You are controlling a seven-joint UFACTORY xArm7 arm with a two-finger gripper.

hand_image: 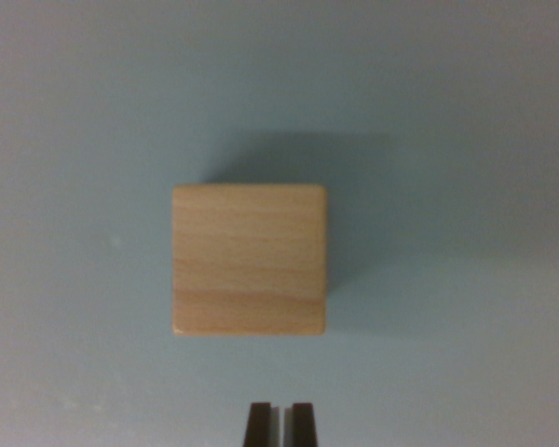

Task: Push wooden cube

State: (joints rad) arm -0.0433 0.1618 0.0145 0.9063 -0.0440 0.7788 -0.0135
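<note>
Wrist view, cube: the wooden cube (pixel 250 260) sits square on the pale blue worktop (pixel 466 112), at the middle of the picture, its shadow falling to the far right.
Wrist view, claw: the claw (pixel 280 424) shows at the near edge as two dark fingertips, all but closed with only a thin slit between them, holding nothing. It is near the cube's near face but apart from it.
Alignment: the tips lie a little right of the cube's centre line.
Risk: a push from this offset would likely turn the cube instead of sliding it straight; the narrow tips could also slip off toward the right corner.
Risk, height: if the tips ride too high they may tip the cube or pass over it; height cannot be judged here.
Edges: no worktop edge is visible.
Open room: bare surface lies on every side, most of it beyond the cube's far face.
</note>
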